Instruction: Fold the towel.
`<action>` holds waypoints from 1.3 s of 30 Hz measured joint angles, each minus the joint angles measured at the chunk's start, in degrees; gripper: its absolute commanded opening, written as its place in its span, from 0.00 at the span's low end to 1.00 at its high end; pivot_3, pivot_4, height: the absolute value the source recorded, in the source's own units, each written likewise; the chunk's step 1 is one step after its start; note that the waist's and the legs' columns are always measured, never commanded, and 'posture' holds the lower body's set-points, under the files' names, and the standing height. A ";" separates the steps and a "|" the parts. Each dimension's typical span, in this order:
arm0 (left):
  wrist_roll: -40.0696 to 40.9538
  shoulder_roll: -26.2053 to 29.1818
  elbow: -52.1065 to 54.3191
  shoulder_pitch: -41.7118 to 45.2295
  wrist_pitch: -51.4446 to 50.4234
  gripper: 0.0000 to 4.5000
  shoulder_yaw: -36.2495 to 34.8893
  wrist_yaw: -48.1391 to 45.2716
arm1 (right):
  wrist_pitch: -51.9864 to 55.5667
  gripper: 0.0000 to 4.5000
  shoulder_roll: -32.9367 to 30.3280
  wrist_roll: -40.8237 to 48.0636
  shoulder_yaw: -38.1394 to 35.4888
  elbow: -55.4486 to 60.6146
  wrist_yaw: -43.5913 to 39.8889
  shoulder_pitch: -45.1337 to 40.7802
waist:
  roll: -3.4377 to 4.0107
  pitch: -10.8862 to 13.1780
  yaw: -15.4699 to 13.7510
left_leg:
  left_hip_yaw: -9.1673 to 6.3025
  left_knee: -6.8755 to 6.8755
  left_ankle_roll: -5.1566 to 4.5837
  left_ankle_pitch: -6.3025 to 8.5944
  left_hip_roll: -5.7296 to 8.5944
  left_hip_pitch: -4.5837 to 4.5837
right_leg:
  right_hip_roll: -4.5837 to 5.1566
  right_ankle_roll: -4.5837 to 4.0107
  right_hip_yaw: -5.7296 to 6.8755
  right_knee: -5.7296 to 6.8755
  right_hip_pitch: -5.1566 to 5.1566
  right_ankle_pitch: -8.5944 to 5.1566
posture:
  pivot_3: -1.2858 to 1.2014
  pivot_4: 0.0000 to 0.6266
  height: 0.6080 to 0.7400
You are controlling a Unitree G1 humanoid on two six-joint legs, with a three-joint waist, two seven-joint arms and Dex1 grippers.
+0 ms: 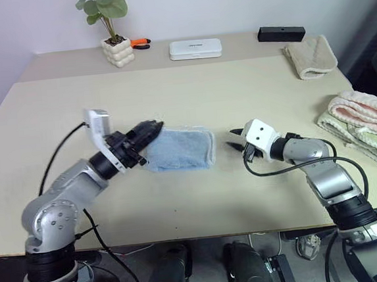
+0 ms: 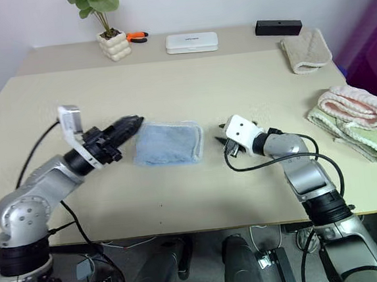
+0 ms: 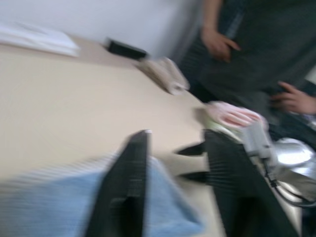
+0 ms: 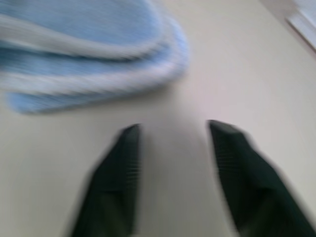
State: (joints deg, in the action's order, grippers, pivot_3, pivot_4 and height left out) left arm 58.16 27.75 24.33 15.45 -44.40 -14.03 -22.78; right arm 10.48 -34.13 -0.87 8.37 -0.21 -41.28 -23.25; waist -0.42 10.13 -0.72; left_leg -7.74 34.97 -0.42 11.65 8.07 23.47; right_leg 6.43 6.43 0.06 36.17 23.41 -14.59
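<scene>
Both grippers look released, left gripper [image 1: 153,127] over the folded blue towel [image 1: 179,150] mid-tabletop, right gripper [image 1: 236,141] just beside it; pressing its layers flat would finish neatly.

Folded towel [image 2: 168,145] lies flat — a claw [image 2: 133,123] at each side.

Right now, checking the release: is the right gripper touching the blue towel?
Apart. The right wrist view shows bare table between the right gripper and the towel.
</scene>
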 measured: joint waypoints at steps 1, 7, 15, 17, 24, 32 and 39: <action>-1.21 0.56 -0.11 -0.05 0.51 0.00 -0.21 0.24 | 0.30 0.01 0.14 0.17 -0.56 -0.04 0.27 -0.58 | 0.00 0.00 0.01 | 0.00 -0.01 0.00 0.00 0.00 0.00 | 0.00 0.00 0.00 0.00 0.00 0.00 | 0.52 0.24 1.00; -12.68 3.26 -2.15 -0.16 3.38 0.00 4.69 0.26 | 7.46 0.00 7.42 7.69 -3.29 2.84 0.61 -4.19 | 0.00 0.00 0.01 | -0.01 -0.03 0.00 0.00 0.00 0.00 | -0.01 0.01 -0.01 -0.01 0.01 0.01 | 0.52 0.24 1.00; -23.65 0.40 -9.08 -3.80 6.36 0.00 15.25 -2.35 | 15.54 0.00 13.45 8.48 5.72 5.26 1.11 -3.42 | 0.02 0.00 0.05 | -0.01 -0.05 0.00 0.01 0.00 0.02 | -0.02 0.04 0.00 0.01 0.08 0.04 | 0.52 0.24 1.00; -27.65 0.43 -11.19 -4.72 8.24 0.00 17.86 -2.94 | 15.39 0.00 13.43 6.37 7.87 3.54 2.01 -2.02 | 0.02 0.00 -0.01 | -0.01 -0.06 0.02 0.02 0.01 0.02 | -0.01 0.04 0.00 0.00 0.10 0.03 | 0.52 0.24 1.00; -31.07 -5.16 -9.90 -10.48 17.99 0.00 13.79 -2.06 | 18.96 0.27 13.59 8.02 4.70 4.23 3.82 -0.36 | 0.07 -0.04 0.09 | -0.02 -0.08 0.12 0.09 0.01 0.02 | 0.01 0.05 -0.01 0.00 0.09 0.04 | 0.52 0.24 1.00; -31.98 -0.47 1.22 -22.85 24.08 0.00 8.69 -7.28 | 38.95 0.98 13.10 19.78 -9.21 11.23 6.87 0.11 | 0.08 -0.03 -0.03 | -0.01 -0.15 0.13 0.10 -0.02 0.05 | 0.02 -0.13 -0.01 -0.03 0.12 -0.06 | 0.52 0.24 1.00; -32.69 0.77 2.93 -23.60 25.32 0.00 8.67 -9.49 | 51.39 0.98 20.72 25.64 -14.83 8.02 13.76 -2.05 | 0.14 0.01 0.20 | 0.00 -0.19 0.12 0.10 -0.03 0.05 | 0.01 -0.12 -0.01 -0.03 0.17 -0.06 | 0.52 0.24 1.00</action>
State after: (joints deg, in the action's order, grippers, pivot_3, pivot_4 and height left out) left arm 25.47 28.52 27.26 -8.15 -19.08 -5.36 -32.27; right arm 61.87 -13.41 24.77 -6.46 7.81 -27.51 -25.29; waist -0.29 10.14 -0.53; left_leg -7.73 34.78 -0.29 11.76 8.04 23.52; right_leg 6.44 6.31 0.05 36.14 23.57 -14.65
